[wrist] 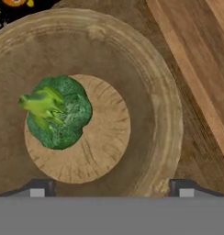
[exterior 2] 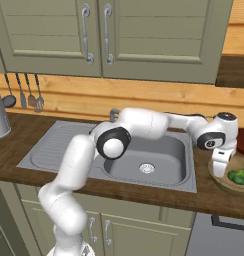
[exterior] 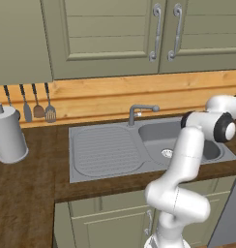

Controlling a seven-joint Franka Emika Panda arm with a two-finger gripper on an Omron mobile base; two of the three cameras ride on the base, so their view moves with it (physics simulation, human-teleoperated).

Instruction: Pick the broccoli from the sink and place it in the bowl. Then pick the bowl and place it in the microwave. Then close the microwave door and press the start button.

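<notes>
While the jaws stand spread wide and released above it, the broccoli [wrist: 58,112] lies free inside the wooden bowl [wrist: 150,82] on the worktop [exterior 2: 221,197], right of the sink [exterior 2: 144,170].

No legible text or labels anywhere

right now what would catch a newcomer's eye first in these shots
The bright green broccoli lying in the wide wooden bowl on the counter right of the sink. Next, the white arm stretched across the basin, its end effector open above the bowl.
</notes>
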